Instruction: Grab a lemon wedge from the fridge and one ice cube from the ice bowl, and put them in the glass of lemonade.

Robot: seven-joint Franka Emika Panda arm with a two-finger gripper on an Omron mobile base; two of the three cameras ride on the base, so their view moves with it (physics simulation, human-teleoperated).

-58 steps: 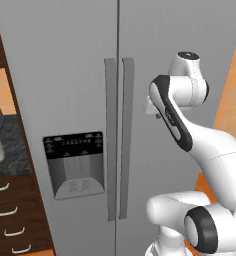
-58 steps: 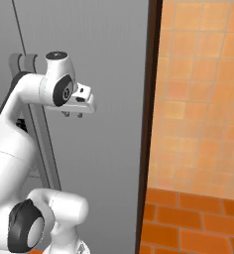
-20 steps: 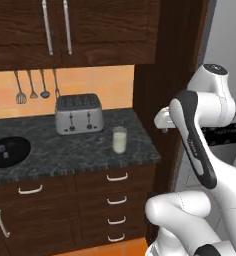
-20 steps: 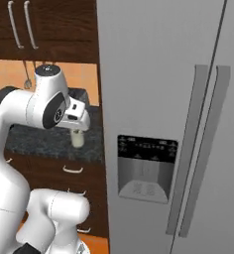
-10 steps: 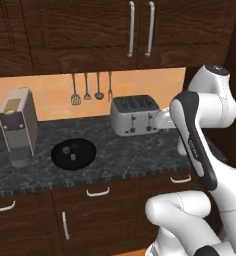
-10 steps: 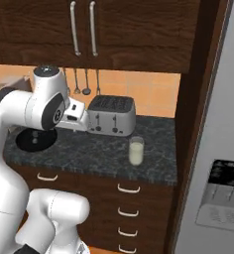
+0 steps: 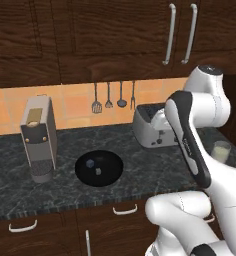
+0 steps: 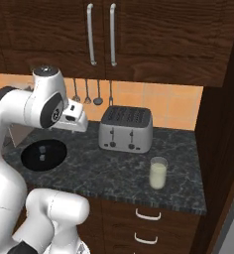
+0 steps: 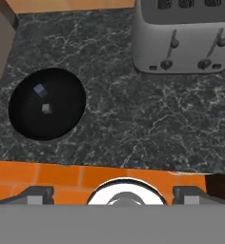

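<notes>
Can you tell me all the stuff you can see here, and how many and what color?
ice bowl: one, glossy black, on the counter between coffee machine and toaster.
ice cubes: two, pale grey-blue, inside the ice bowl.
glass of lemonade: one, clear with pale yellowish liquid, on the counter right of the toaster.
toaster: one, silver, against the back wall.
coffee machine: one, grey, left of the bowl.
hanging utensils: four, dark, on the orange tiled wall.
counter: one, dark speckled stone.
cabinets: dark brown wood, above and below the counter, silver handles.
claw: one, open, holding nothing, above the counter's front edge.
</notes>
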